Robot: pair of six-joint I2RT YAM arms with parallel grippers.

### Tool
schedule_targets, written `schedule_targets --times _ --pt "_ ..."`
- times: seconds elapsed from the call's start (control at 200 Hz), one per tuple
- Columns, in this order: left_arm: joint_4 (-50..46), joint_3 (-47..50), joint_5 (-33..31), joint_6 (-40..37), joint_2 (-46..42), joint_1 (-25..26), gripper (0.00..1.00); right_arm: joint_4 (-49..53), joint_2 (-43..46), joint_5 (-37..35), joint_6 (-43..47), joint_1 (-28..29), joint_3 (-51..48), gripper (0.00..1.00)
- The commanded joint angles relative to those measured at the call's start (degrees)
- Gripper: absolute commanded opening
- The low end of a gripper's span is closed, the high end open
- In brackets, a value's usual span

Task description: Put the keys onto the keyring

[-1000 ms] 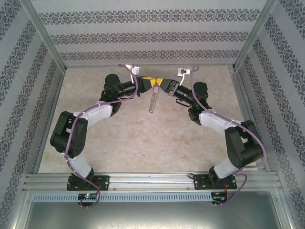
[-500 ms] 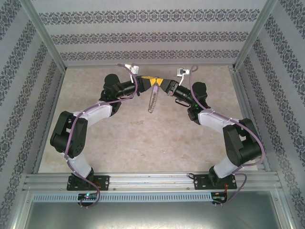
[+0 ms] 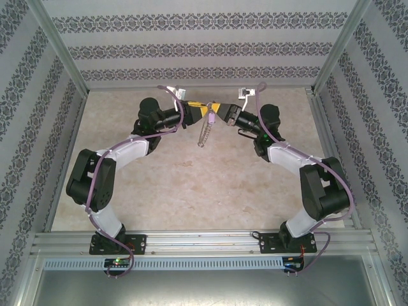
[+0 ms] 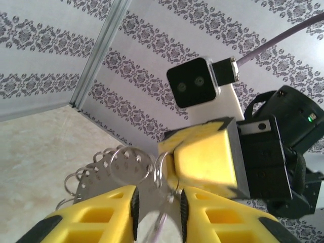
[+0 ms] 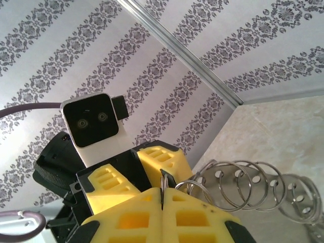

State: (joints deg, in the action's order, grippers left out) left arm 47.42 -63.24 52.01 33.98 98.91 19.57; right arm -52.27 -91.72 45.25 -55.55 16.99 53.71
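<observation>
Pinching thin silvery keyring (image 3: 204,132) — right fingers (image 5: 195,217), yellow hollow-celled plastic, pressed together.

The walls (image 3: 204,48) showed pale grey and white stripes with dark damask motifs, the table (image 3: 191,185) was mottled beige, the arms (image 3: 131,148) were black and white with purple cables (image 5: 25,107), the left gripper (image 4: 158,197) and right gripper (image 5: 162,197) had yellow fingers (image 4: 101,212), and the keyring (image 5: 243,185) was silvery.

Black-and-white arms (image 3: 131,148), purple cables (image 4: 288,35), yellow fingers (image 4: 207,157).
</observation>
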Motion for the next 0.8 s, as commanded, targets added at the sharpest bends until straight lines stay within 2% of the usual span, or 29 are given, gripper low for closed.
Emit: schedule_targets --times 0.0,0.175,0.345,0.48,0.794 --pt "-4.5 -2.5 1.9 -3.4 -2.8 -1.9 0.31 3.0 -0.1 6.2 4.7 -2.3 4.5 0.00" --pt "-11.7 -5.5 4.9 -6.0 -2.5 -3.0 0.33 6.7 -1.8 12.6 8.6 -4.6 7.6 0.00" --pt "-17.8 -9.5 10.3 -7.8 -1.4 -3.1 0.33 12.2 -3.6 19.0 13.8 -5.0 11.1 0.00" --pt "-23.2 -13.0 13.8 -9.1 -0.1 -3.1 0.34 17.4 -4.2 20.5 17.8 -5.0 12.4 0.00" --pt "-28.9 -16.1 15.3 -11.0 2.5 -3.0 0.33 18.0 -6.4 22.7 18.4 -4.4 13.4 0.00"
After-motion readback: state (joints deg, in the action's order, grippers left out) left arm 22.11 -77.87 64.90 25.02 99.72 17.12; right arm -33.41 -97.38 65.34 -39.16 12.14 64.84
